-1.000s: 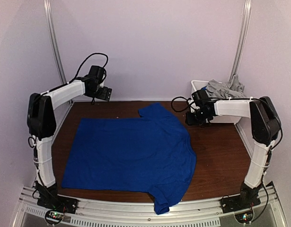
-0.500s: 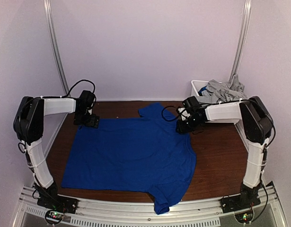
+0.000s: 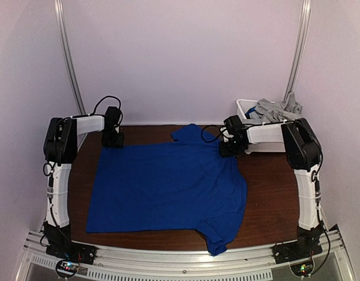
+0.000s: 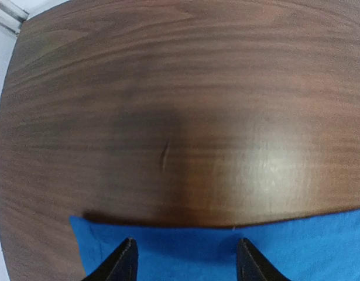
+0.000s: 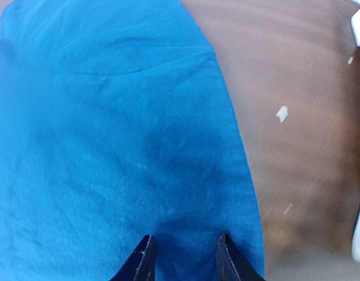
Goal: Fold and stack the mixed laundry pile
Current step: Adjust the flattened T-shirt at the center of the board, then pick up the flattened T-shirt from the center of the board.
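1. A royal-blue cotton T-shirt (image 3: 168,181) lies spread flat across the middle of the brown wooden bench (image 3: 273,187), one sleeve reaching the edge at 5 o'clock.
2. The left tool (image 3: 113,142), at 10 o'clock, stands released, fingers astride the hem corner. The right tool (image 3: 225,149), at 2 o'clock, sits on the far edge with fingers partly apart; it has not caught cloth yet.
3. A clean fold likely needs both tools to pinch the far edge firmly, then lift level and together toward 6 o'clock.
4. Light-grey garments (image 3: 276,108) fill a white plastic bin (image 3: 244,108) at 1 o'clock.
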Robot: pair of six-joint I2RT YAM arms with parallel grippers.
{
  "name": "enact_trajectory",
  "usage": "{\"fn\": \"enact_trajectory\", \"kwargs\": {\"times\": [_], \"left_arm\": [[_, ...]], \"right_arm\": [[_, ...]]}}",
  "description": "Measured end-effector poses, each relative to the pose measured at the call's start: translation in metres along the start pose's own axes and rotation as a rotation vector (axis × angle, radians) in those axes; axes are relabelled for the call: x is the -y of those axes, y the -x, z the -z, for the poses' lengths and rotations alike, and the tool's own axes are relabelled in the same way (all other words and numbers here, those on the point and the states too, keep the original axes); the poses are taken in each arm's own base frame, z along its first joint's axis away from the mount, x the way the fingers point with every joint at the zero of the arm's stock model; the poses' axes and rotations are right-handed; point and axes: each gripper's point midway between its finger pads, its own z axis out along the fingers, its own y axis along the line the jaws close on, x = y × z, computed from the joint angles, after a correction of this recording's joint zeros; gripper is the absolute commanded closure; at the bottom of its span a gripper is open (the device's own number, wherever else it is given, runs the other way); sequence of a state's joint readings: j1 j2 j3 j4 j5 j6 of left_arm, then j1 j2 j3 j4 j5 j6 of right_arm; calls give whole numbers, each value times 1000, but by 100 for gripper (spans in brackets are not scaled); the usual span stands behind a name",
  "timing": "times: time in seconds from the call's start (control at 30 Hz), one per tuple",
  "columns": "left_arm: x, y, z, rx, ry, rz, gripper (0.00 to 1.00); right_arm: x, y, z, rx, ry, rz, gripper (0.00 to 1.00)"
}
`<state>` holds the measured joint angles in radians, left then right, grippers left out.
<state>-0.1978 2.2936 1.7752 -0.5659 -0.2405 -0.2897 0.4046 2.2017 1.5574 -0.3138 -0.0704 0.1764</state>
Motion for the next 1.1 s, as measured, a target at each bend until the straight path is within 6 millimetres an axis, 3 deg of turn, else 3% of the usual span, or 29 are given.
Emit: {"fn": "enact_trajectory", "kwargs": {"times": [0.1, 0.2, 0.3, 0.37, 0.43, 0.5, 0.6, 0.63, 0.67, 0.73, 0.77, 0.9, 1.0, 1.1], "left_arm": [[7, 26, -18, 19, -17, 1, 43], [13, 48, -29, 46, -37, 6, 35], [10, 57, -27, 54, -44, 6, 24], [6, 60, -14, 60, -57, 10, 19], [1, 57, 12, 66, -77, 18, 17], [-6, 50, 50, 86, -98, 40, 16], [-16, 37, 132, 180, -143, 87, 16], [-18, 29, 160, 225, -162, 103, 16], [-18, 20, 180, 253, -179, 110, 16], [-11, -8, 217, 301, -221, 119, 16], [-3, -29, 229, 305, -249, 114, 16], [28, -117, 241, 228, -337, 90, 16], [36, -185, 243, 131, -367, 92, 17], [32, -224, 248, 84, -379, 130, 17]], "right_arm": [[14, 17, -10, 14, -21, -7, 62], [22, 32, -17, 22, -32, -8, 54], [20, 41, -12, 16, -11, 12, 42], [12, 48, 4, 23, 25, 30, 39], [-1, 55, 29, 50, 66, 42, 39], [-20, 58, 70, 85, 118, 54, 39], [-47, 58, 140, 165, 208, 65, 38], [-57, 48, 179, 201, 257, 62, 38], [-62, 46, 183, 204, 268, 69, 39], [-68, 29, 213, 238, 311, 60, 40], [-66, 10, 222, 221, 320, 48, 40], [-51, -60, 225, 104, 308, -14, 42], [-44, -110, 224, 7, 295, -59, 44], [-44, -150, 230, -64, 298, -84, 46]]}}
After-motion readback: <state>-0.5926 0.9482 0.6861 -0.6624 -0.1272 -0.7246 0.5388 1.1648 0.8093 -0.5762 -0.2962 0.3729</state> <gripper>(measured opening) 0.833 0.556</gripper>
